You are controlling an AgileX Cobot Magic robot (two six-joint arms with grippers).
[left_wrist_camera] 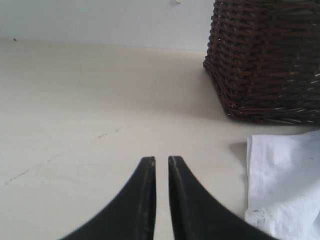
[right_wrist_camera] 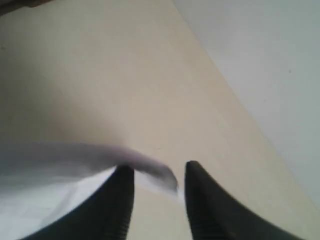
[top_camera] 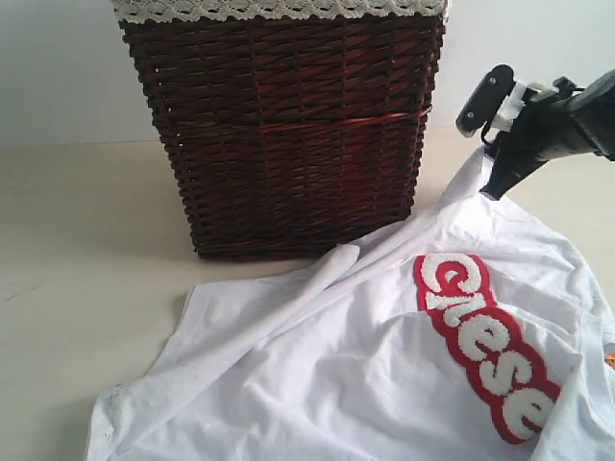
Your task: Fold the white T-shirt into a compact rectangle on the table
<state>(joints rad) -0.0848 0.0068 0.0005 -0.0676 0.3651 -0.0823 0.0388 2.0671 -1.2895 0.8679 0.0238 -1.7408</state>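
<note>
The white T-shirt (top_camera: 365, 375) lies rumpled on the table (top_camera: 86, 240), its red-outlined lettering (top_camera: 480, 346) facing up at the right. One corner of it rises in a peak toward my right gripper (top_camera: 488, 144), beside the basket's right side. In the right wrist view that gripper (right_wrist_camera: 159, 167) has its jaws apart, and a blurred edge of the T-shirt (right_wrist_camera: 45, 185) reaches into the gap between them. My left gripper (left_wrist_camera: 161, 160) hovers over bare table (left_wrist_camera: 100, 100), shut to a thin slit with nothing in it. A T-shirt corner (left_wrist_camera: 285, 180) lies beside it.
A tall dark brown wicker basket (top_camera: 288, 134) with cream lace trim (top_camera: 279, 10) stands at the back middle, close behind the shirt. It also shows in the left wrist view as the basket (left_wrist_camera: 270, 55). A pale wall (top_camera: 58, 67) runs behind the table.
</note>
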